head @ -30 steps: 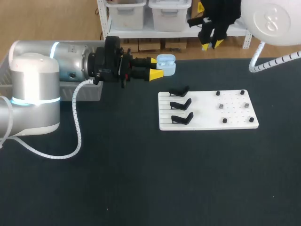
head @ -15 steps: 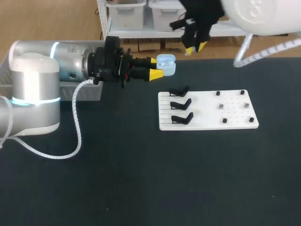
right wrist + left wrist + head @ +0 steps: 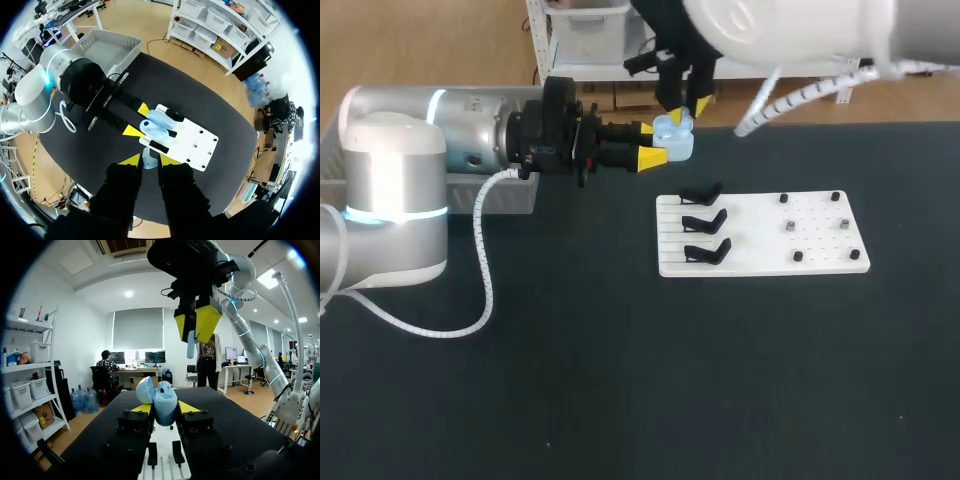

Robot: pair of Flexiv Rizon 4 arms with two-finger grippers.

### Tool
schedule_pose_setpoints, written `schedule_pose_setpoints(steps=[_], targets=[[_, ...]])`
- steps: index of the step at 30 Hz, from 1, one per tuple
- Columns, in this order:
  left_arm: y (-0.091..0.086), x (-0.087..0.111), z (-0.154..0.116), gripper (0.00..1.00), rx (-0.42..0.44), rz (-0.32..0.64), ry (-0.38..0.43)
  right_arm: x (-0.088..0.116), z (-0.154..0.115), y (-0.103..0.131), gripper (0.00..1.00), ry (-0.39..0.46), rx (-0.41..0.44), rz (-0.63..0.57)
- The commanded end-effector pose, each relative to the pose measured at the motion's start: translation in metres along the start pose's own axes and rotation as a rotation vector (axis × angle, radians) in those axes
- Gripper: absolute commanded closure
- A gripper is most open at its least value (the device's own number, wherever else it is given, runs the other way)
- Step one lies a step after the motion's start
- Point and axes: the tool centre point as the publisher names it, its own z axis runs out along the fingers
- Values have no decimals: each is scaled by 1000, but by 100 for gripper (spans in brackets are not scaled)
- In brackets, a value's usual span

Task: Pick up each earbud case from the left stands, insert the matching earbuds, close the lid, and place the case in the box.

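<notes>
While left gripper (image 3: 652,143) clamps the open earbud case (image 3: 676,141) | right gripper (image 3: 688,110) pinches earbud (image 3: 190,342) just above it.

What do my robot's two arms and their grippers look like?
Both arms are thick, rounded tubes in silver and white. The left arm has a glowing blue ring around one joint and a white coiled cable running alongside. The right arm has a similar cable. The left gripper and right gripper are black, each with two wedge-shaped yellow fingertips.
</notes>
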Motion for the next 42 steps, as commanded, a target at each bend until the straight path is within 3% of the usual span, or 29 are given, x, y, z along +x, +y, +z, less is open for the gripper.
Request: schedule_pose_setpoints(steps=[1, 42], targets=[[-2, 1, 0, 100, -6, 4, -2, -7, 1, 8, 100, 32, 0, -15], [-2, 1, 0, 100, -6, 4, -2, -24, 40, -3, 100, 50, 2, -26]])
